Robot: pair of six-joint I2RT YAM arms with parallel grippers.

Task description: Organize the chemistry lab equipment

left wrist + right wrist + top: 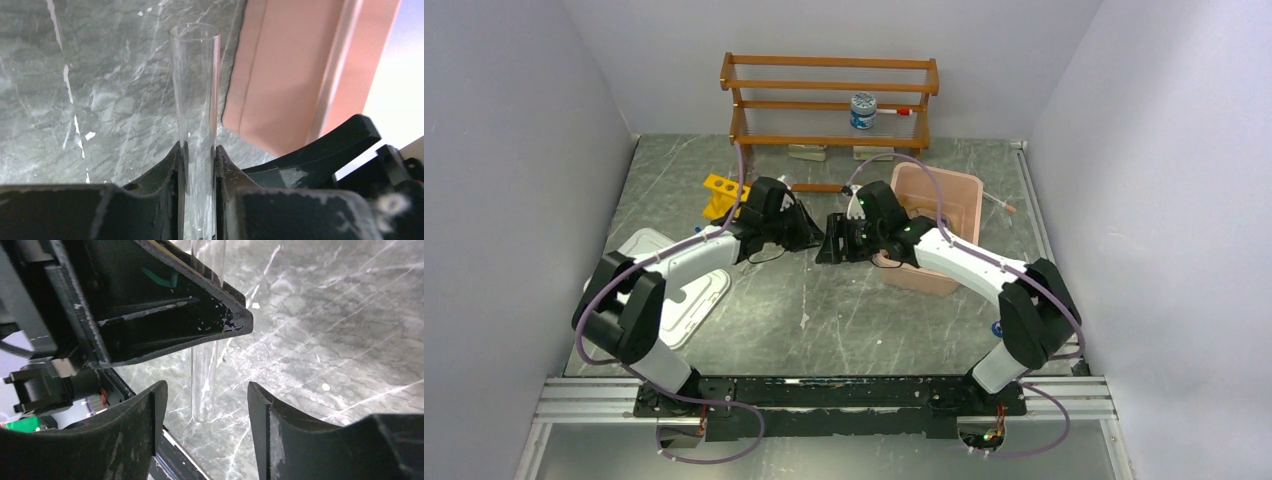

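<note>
My left jaws are closed on a clear glass test tube [195, 90], pinching it partway along so its open end sticks out over the grey desk [100, 100], near the pink tub [285, 75]. My right jaws stand open either side of the tube's rounded end, touching neither side. The yellow rack [721, 190] sits well apart, behind my left arm.

A grey marbled table [844, 310] sits inside plain white walls [504, 150]. At its far edge stands a wooden shelf rack [824, 62]. A white-lidded jar [862, 110] with a blue label sits upright on one tier, right of centre. A pink plastic bin [959, 190] rests right of centre, near the rack. A flat white tray [694, 300] lies at the near left.
</note>
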